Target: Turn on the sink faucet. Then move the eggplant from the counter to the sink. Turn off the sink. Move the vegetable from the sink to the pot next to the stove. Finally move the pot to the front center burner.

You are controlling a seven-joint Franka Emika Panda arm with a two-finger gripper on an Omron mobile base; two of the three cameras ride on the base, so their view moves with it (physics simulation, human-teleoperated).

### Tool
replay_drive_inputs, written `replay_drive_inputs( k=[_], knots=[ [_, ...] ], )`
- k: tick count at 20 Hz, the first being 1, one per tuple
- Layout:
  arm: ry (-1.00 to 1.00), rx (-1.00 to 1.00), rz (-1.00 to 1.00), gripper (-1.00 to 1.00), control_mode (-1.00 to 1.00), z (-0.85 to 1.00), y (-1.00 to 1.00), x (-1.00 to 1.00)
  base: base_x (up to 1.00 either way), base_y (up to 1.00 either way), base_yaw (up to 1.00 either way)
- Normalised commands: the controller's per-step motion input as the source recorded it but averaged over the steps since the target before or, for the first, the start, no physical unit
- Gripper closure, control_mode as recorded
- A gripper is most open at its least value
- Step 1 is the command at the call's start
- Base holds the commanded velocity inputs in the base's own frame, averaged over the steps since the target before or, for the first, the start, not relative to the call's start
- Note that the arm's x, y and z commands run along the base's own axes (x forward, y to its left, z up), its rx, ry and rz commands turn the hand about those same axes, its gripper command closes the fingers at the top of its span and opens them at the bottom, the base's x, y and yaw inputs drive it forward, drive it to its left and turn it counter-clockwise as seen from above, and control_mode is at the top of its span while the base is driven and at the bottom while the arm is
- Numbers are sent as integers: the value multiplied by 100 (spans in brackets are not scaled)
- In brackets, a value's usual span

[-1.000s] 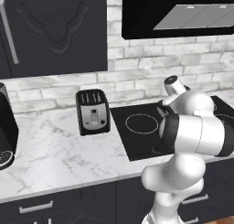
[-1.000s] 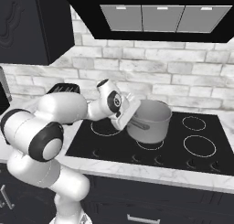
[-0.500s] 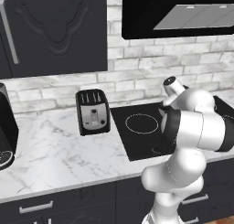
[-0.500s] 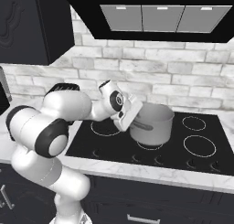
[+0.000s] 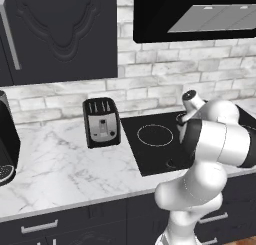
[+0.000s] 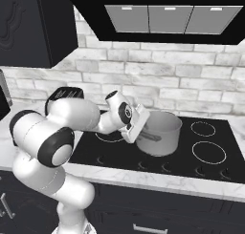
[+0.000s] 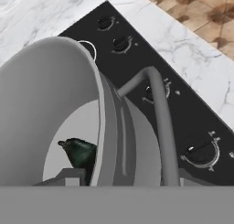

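One eggplant [image 7: 80, 152] lies half hidden inside the steel pot [image 6: 160, 132] on the stove [image 6: 210, 154]; the gripper [image 6: 135, 128] jaws apparently pinch its rim.

Grey pot [image 6: 160, 132]; dark eggplant [image 7: 80, 152]; black stove [image 6: 210, 154].

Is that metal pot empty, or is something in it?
Not empty: a dark eggplant lies on the bottom of the pot.

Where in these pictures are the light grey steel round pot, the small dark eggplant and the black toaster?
light grey steel round pot [image 6: 160, 132]: right base view, outer side wall.
small dark eggplant [image 7: 81, 152]: hand view, its body inside the pot.
black toaster [image 5: 101, 122]: left base view, front face.
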Motion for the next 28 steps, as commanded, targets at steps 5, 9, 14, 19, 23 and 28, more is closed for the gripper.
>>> replay_drive_inputs(
  k=[5,9,14,19,23,28],
  knots=[
    [-18,-3,0,100,-100,-50,0,-7,0,0,0],
    [-19,-7,0,100,-100,-53,0,-7,0,0,0],
    [-8,-3,-1,100,-100,-38,1,-5,0,0,0],
    [-3,0,-1,100,-100,-23,2,-15,0,0,0],
    [0,0,-2,-100,-100,-3,3,-26,0,0,0],
    [0,0,-1,-100,-100,-1,9,-12,0,0,0]
  ],
)
